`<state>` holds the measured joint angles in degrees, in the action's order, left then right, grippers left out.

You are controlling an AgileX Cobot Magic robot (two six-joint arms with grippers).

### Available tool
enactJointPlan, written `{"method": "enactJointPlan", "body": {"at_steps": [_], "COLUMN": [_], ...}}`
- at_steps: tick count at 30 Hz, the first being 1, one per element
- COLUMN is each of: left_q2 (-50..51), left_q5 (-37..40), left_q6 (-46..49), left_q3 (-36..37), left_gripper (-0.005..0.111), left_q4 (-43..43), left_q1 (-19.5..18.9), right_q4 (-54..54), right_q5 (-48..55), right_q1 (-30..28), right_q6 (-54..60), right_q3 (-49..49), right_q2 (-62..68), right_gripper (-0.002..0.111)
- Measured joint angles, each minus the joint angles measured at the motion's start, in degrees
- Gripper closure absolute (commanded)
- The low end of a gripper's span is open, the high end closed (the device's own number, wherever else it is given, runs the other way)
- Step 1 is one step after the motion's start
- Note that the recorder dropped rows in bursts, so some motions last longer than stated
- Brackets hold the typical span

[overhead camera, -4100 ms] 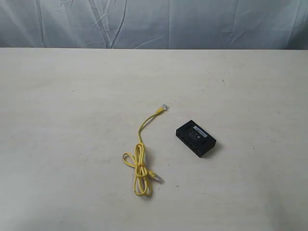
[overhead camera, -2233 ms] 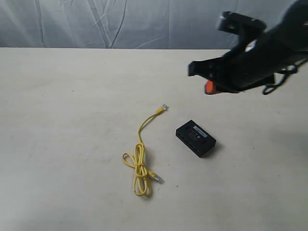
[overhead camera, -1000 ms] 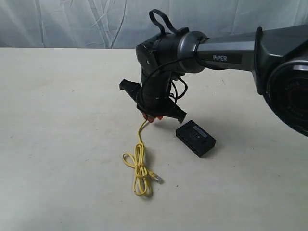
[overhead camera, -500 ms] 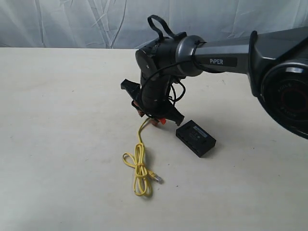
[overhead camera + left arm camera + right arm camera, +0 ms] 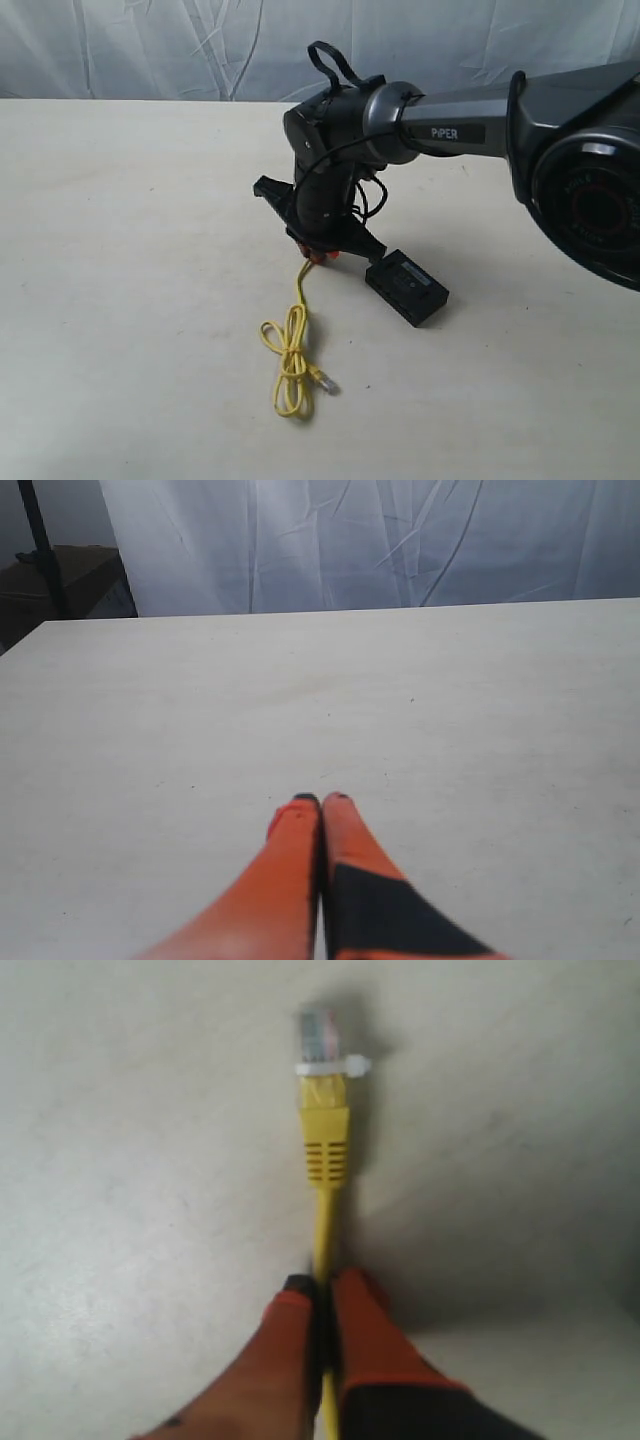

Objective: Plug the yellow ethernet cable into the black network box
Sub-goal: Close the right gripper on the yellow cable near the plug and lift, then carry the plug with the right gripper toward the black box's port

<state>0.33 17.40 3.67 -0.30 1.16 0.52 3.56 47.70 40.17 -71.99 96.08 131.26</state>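
**Inspector:** Item one. The thin yellow ethernet cable (image 5: 297, 318) lies on the pale table (image 5: 120, 260) at lower centre of the exterior view, with its tied loop toward the bottom edge. The cord is light and limp. The clear plastic plug (image 5: 317, 1030) looks brittle at the latch (my judgement), so the hold belongs just behind the moulded boot.

**Assistant:** And the grip?

**Inspector:** The right gripper (image 5: 320, 1282) is pinched tight on the cord there, with the plug free ahead of it. The left gripper (image 5: 321, 800) is closed on nothing, over bare table.

**Assistant:** Target?

**Inspector:** The small flat black plastic network box (image 5: 407, 287) sits just right of centre, near the right gripper and not touching it. Its white label strip (image 5: 413, 272) is illegible. The arm lettering (image 5: 447, 132) reads "PiPER".
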Motion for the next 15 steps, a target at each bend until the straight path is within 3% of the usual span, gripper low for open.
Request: {"method": "enactJointPlan", "body": {"at_steps": [8, 15], "left_q2": [0.0, 0.0], "left_q5": [0.0, 0.0], "left_q6": [0.0, 0.0], "left_q3": [0.0, 0.0], "left_gripper": [0.107, 0.107], "left_q4": [0.0, 0.0], "left_q1": [0.0, 0.0], "right_q4": [-2.3, -5.8], "right_q5": [0.0, 1.4], "right_q1": [0.0, 0.0], "right_q6": [11.7, 44.3], "right_q3": [0.0, 0.0], "right_q2": [-0.7, -6.7], "right_gripper": [0.109, 0.109]}}
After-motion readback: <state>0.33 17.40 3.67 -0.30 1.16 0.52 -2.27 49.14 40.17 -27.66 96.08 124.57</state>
